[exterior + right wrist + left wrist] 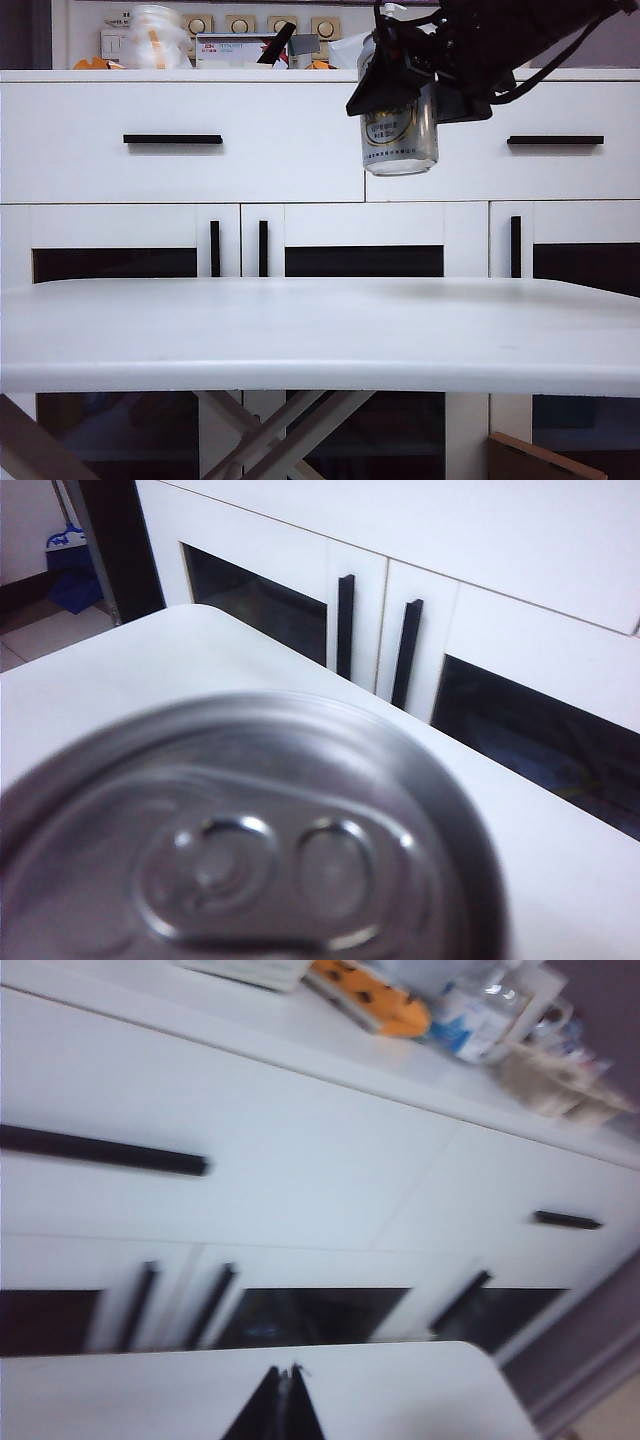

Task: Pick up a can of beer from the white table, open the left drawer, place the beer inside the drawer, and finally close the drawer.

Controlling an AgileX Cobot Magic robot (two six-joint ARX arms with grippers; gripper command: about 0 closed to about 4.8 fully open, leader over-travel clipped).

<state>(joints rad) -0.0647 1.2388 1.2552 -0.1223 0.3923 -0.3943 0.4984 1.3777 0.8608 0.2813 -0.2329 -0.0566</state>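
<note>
High up in front of the white cabinet (300, 230), the right pincer (405, 75) has the can of beer (399, 135) clamped between its jaws, hanging upright well above the white desk (320, 330). From the right wrist camera the can's silver top with the pull tab fills most of the shot. The left drawer (180, 145) is fully shut, its black bar handle (173, 139) untouched, and the right drawer (520, 150) sits just behind the can. Left pincer (283, 1405) is squeezed closed on nothing, hovering over the desk and pointing toward the cabinet. Clutter like a plastic container (155, 40) and a box (238, 50) lines the cabinet top
</note>
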